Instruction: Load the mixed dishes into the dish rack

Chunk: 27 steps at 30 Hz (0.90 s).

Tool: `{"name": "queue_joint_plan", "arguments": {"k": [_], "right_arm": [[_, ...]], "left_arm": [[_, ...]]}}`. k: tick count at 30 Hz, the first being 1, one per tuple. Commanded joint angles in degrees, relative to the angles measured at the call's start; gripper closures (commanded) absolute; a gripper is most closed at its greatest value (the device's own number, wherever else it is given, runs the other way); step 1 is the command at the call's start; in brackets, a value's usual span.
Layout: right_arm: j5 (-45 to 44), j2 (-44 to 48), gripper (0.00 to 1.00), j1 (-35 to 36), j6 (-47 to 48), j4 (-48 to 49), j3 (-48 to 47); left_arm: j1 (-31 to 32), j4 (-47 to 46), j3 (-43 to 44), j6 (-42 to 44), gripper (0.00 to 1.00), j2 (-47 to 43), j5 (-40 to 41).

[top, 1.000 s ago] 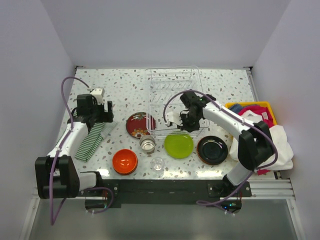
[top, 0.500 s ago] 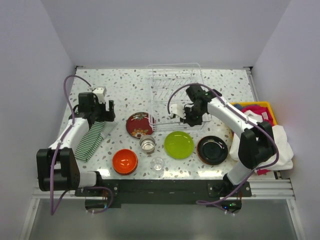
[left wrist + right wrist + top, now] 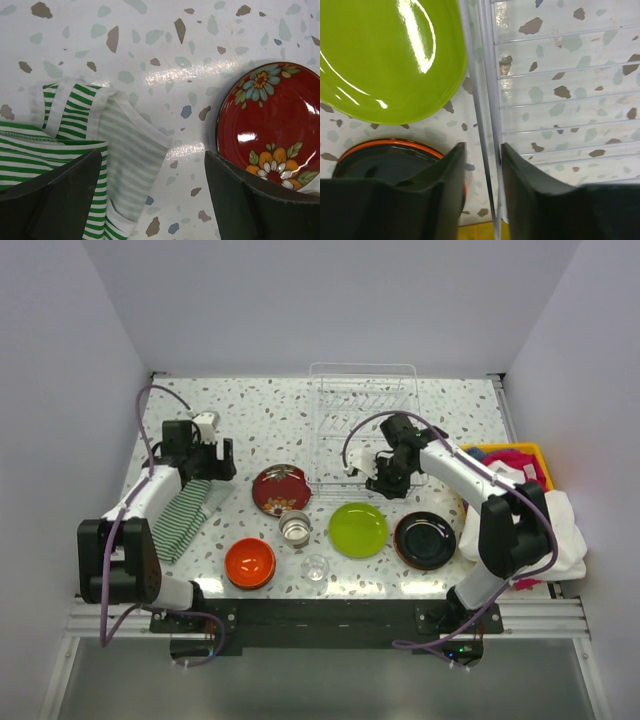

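Note:
The dish rack (image 3: 365, 390) stands at the back middle of the table, with no dishes in it. My right gripper (image 3: 378, 483) is at its front rim; in the right wrist view the fingers (image 3: 530, 200) stand slightly apart astride the rim wire (image 3: 486, 115), open. In front lie the dark red plate (image 3: 281, 489), lime green plate (image 3: 358, 529), black plate (image 3: 425, 539), orange bowl (image 3: 249, 562), steel cup (image 3: 294, 528) and glass (image 3: 315, 567). My left gripper (image 3: 222, 462) hangs wide open and empty between the striped cloth (image 3: 75, 135) and the red plate (image 3: 272, 125).
The green-white striped cloth (image 3: 180, 515) lies at the left. A yellow bin (image 3: 500, 465) of coloured cloths and a white cloth (image 3: 560, 530) crowd the right edge. White walls close in three sides.
The rack has slid right and toward the back wall with my right gripper on its rim. The right jaws have parted from the rim. My left gripper shifted slightly toward the red plate.

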State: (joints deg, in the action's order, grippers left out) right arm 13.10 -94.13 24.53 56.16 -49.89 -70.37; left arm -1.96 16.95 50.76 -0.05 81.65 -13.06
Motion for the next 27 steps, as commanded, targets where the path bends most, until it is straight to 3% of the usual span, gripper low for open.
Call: {"name": "queue_joint_plan", "arguments": {"k": [1, 2, 7, 12, 20, 27], "right_arm": [[2.7, 4.2, 0.5, -0.5, -5.7, -7.5, -1.7], [3.4, 5.4, 0.43, -0.5, -5.9, -8.3, -3.7], [10.6, 13.1, 0.35, 0.9, -7.0, -13.6, -8.9], [12.0, 16.4, 0.35, 9.7, -12.8, -5.1, -6.2], [8.5, 4.8, 0.43, 22.5, -19.9, -0.2, -13.7], [2.4, -3.9, 0.46, 36.1, -26.6, 3.1, -17.3]], "left_arm": [[1.5, 2.2, 4.1, 4.8, 0.08, 0.1, -5.5], [3.1, 2.7, 4.3, 5.3, 0.07, -0.2, -6.0], [3.5, 2.7, 5.6, 6.0, 0.07, -0.6, -7.1], [3.5, 2.8, 6.4, 4.7, 0.07, 0.8, -2.4], [2.7, 13.2, 13.1, -2.0, 0.07, 1.8, 8.0], [-0.6, 17.1, 14.3, -4.6, 0.0, -3.3, 7.5]]}}
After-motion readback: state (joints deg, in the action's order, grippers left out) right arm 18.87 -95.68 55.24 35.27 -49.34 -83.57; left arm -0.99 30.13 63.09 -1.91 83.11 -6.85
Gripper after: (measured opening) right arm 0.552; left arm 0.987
